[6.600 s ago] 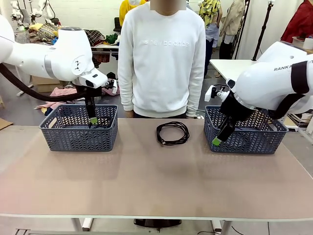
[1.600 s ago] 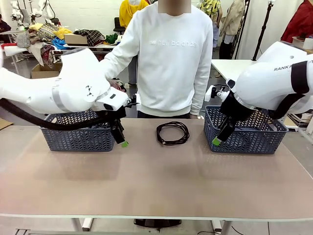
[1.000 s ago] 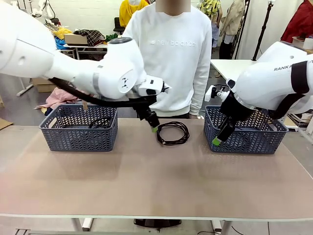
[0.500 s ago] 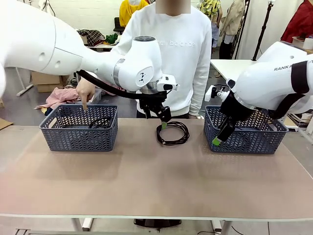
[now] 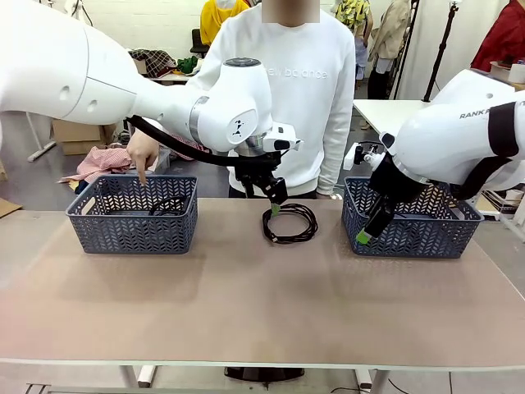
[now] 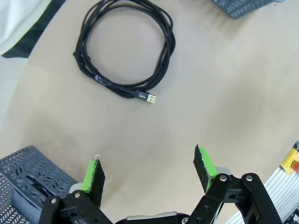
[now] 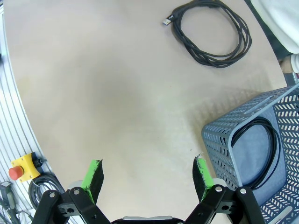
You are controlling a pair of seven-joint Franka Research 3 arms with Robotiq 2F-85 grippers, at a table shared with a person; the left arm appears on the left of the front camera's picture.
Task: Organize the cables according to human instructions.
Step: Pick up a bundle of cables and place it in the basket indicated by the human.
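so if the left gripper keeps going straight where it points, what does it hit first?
Probably bare table: the open left gripper points down just beside the coiled cable, not onto it. Depth is unclear.

1. We see one coiled cable (image 5: 289, 223) lying flat on the table (image 5: 262, 312), toward the far edge, midway between two baskets.
2. The left basket (image 5: 133, 213) stands at the table's left, the right basket (image 5: 410, 220) at its right, both near the far edge.
3. A coil of cable (image 5: 160, 206) lies inside the left basket; another coil (image 7: 256, 154) lies inside the right basket.
4. The left gripper (image 5: 274, 201) hangs just above the middle coil's left rim, apart from it.
5. The right gripper (image 5: 367, 233) sits in front of the right basket's left wall.
6. The person stands behind the table; their hand (image 5: 142, 153) points down over the left basket.
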